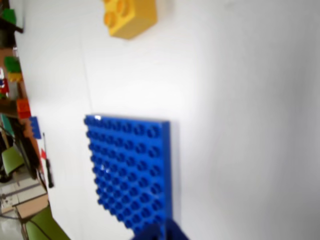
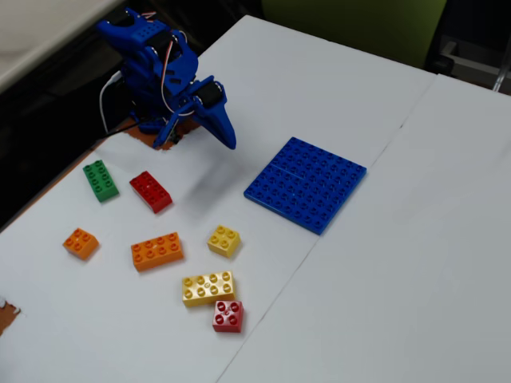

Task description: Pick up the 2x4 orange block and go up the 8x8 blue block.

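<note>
In the wrist view we note the large flat blue studded baseplate (image 1: 130, 167) and a yellow plastic brick (image 1: 130, 17) beyond it. In the fixed view, the orange eight-stud rectangular brick (image 2: 156, 250) lies left of the baseplate (image 2: 306, 183), well apart; the blue gripper (image 2: 225, 134) hangs empty, fingers together.

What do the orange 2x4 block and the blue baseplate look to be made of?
2x4 orange block: looks like moulded hard plastic, smooth and slightly glossy, judging by crisp studs and uniform colour. 8x8 blue block: likely the same plastic, thin and rigid-looking, with small highlights on its studs in the wrist view.
</note>
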Robot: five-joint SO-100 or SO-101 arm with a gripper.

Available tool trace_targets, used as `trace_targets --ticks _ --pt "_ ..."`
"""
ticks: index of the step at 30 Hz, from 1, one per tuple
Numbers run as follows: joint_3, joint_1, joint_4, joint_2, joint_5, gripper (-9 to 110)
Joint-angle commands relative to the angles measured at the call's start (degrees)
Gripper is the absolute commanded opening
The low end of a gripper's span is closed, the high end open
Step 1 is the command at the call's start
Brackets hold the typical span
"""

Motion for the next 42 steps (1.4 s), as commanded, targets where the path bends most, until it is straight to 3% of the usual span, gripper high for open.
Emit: trace_targets --ticks 1,16,28,42 --pt "-12.04 4.13 5.36 -6.59 0.0 0" --pt "-58.97 23.91 29.88 -45.09 -3.78 0" --pt "-86.48 39.46 31.03 -77.96 -8.09 0" --pt "-102.74 43.42 29.79 -101.43 -13.8 7"
